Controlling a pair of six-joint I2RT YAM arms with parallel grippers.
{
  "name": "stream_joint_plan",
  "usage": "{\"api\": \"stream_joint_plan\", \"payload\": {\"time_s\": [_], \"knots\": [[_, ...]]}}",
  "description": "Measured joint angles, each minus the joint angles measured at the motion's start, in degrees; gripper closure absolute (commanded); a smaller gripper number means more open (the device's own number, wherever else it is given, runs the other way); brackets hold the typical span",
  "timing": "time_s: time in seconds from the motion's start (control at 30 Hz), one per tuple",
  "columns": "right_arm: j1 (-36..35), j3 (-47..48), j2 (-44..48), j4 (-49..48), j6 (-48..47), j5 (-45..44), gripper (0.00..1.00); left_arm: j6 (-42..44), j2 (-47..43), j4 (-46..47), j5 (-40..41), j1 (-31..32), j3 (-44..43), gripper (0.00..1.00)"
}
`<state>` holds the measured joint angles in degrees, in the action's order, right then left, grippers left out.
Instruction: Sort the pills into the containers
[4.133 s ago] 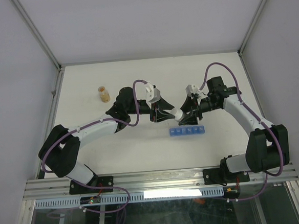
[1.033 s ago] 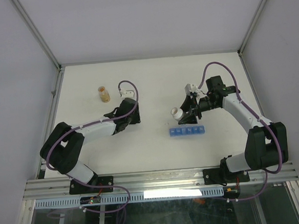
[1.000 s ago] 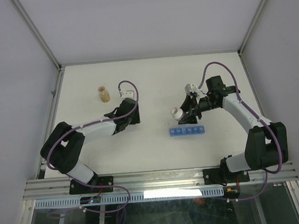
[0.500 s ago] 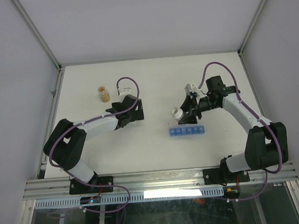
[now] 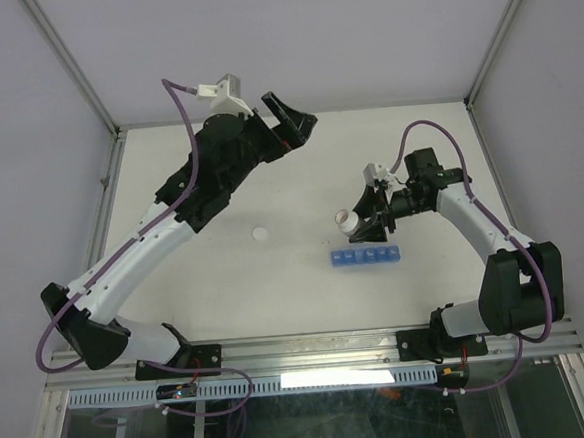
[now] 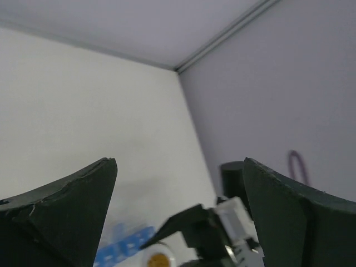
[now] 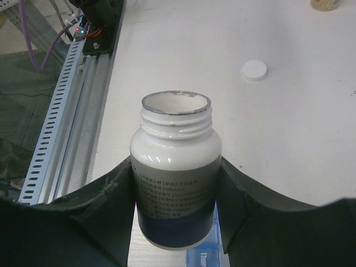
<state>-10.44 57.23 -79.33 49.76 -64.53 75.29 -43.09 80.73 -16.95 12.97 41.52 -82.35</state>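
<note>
Glossy white plastic bottle (image 7: 175, 167), translucent blue plastic organizer strip (image 5: 366, 257), matt white table (image 5: 301, 198), slotted metal rail (image 7: 53, 111)

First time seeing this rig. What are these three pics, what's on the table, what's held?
Two robot arms are bolted at the near edge of a white table, each ending in a two-finger gripper. One picture looks down from above and behind them. The other two come from a camera on each wrist, so the dark wedges at the bottom are that arm's own fingers. The left gripper is up in the air, open and empty. The right gripper is shut on a white plastic bottle whose threaded mouth is uncapped. On the table lie a narrow translucent blue pill-organizer strip, close to that bottle, and a small flat white round disc, probably the bottle's cap.
</note>
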Motion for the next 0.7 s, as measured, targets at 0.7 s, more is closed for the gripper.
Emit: {"api": "stream_joint_plan", "payload": {"time_s": [0.7], "knots": [[8.44,-0.02,3.98,-0.33,1.05,2.86,1.00,-7.41,-5.86,-0.24,5.90,9.79,-8.13,0.01]]}}
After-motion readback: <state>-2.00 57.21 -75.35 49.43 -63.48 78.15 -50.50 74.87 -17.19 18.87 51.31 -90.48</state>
